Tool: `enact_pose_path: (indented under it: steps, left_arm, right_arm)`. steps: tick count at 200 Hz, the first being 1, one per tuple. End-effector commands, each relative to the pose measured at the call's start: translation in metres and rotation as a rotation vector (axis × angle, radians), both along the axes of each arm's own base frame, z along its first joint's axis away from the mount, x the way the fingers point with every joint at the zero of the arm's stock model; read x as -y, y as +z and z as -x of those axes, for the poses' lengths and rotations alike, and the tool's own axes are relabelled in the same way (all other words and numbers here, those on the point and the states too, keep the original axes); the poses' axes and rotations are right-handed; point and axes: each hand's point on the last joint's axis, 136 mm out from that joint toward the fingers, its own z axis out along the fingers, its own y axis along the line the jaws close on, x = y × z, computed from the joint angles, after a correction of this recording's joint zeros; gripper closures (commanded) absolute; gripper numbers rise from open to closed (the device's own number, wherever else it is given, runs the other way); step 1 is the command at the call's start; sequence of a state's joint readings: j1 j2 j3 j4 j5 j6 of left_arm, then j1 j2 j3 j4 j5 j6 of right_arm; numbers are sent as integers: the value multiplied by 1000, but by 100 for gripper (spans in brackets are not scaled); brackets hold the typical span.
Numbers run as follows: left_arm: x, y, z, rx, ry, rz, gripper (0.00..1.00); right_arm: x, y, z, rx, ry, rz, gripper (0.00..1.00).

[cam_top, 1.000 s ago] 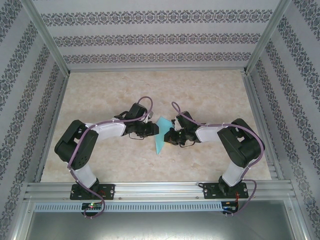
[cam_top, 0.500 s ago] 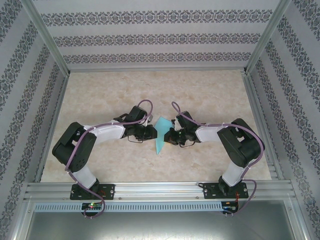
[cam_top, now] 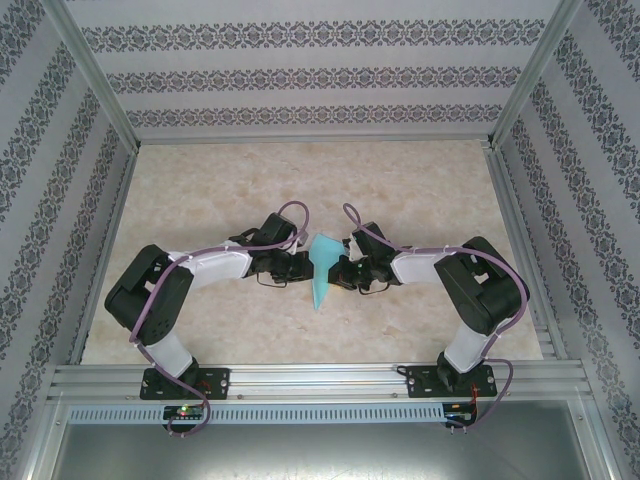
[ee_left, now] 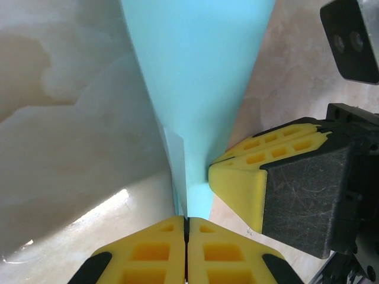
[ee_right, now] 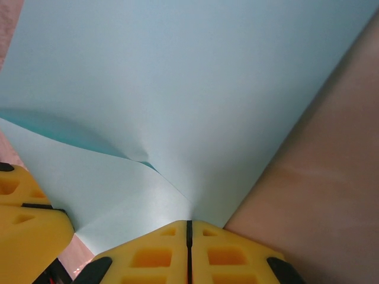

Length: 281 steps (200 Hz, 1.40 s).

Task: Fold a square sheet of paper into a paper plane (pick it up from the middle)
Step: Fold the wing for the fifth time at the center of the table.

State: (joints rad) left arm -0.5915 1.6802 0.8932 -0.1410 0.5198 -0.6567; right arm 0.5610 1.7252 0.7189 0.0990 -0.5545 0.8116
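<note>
The turquoise paper plane [cam_top: 321, 272] is a narrow folded dart lying at the middle of the table, its point toward the near edge. My left gripper [cam_top: 307, 267] is shut on its left side and my right gripper [cam_top: 338, 270] is shut on its right side. In the left wrist view the paper plane [ee_left: 195, 77] runs into the closed seam of the left gripper [ee_left: 186, 222], with the right gripper's yellow fingers [ee_left: 246, 177] pressed against it. From the right wrist, the paper plane [ee_right: 195, 89] spreads wide and creased above the shut right gripper [ee_right: 189, 223].
The marble-patterned tabletop [cam_top: 300, 180] is bounded by aluminium rails and patterned walls [cam_top: 310, 75]. Both arms bend inward and meet at the centre. The left gripper's yellow finger [ee_right: 26, 228] sits at the lower left of the right wrist view.
The left gripper has moved a little toward the near edge and shut. The plane has shifted slightly toward the near edge and looks about as wide as before. The right arm has barely moved.
</note>
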Motion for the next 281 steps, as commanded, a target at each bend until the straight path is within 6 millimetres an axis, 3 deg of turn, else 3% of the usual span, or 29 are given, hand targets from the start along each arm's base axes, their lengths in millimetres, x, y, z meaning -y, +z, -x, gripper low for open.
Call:
enact_pose_path:
  steps: [1, 170, 281]
  left_arm:
    - [8, 3, 4, 3, -46, -7, 92]
    - [36, -4, 0, -9, -95, 21, 92]
    - [33, -16, -6, -12, -66, -3, 92]
  right_arm:
    - [9, -22, 7, -34, -9, 69, 92]
    - [10, -26, 8, -35, -30, 15, 93]
    - [15, -3, -2, -76, -169, -31, 94]
